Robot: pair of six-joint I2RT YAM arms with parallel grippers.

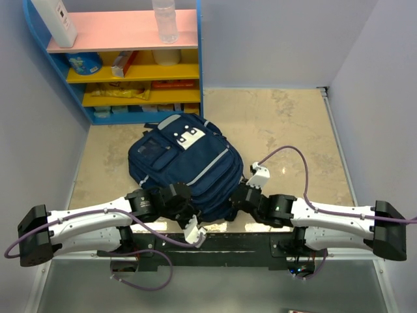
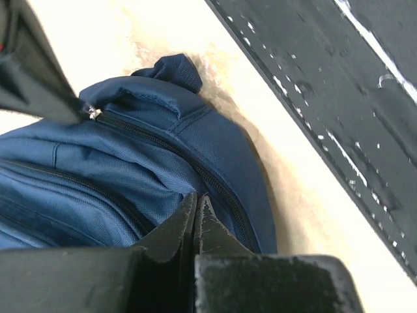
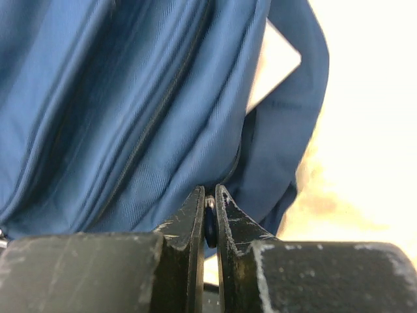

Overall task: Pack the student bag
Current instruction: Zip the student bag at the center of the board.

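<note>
Right gripper [image 3: 208, 195] is pinching what looks like a zipper pull [image 3: 210, 222] on the student bag [image 1: 186, 163], lying on the table [image 1: 293, 124] near the arms, while left gripper [image 2: 196, 203], fingers pressed together, probably steadies the fabric so the zip slides.

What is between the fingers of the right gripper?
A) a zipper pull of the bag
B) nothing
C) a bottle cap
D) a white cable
A: the right gripper pinches a small zipper pull where a zipper of the bag ends.
</note>
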